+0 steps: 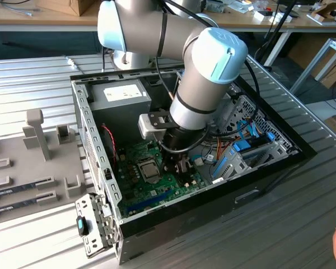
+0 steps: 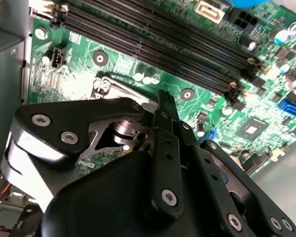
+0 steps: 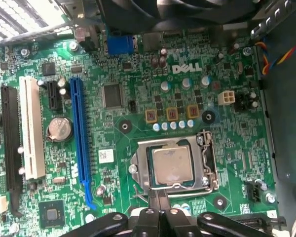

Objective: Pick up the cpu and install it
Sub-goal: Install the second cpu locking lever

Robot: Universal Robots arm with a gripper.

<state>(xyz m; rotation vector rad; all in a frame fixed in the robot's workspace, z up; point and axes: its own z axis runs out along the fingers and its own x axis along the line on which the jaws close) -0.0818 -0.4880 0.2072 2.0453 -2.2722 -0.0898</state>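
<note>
We're hovering the gripper [image 3: 159, 197] just beside the socket [image 3: 173, 164]; the cpu [image 3: 172, 165] is sitting inside it. Fingers are pressed together, holding nothing. Seating looks done, so we're guessing latching remains.

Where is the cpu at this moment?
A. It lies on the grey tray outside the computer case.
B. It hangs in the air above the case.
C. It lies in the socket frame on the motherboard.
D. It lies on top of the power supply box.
C. In the first wrist view the cpu lies flat inside the metal socket frame on the green motherboard, with the gripper just beside its edge.
</note>
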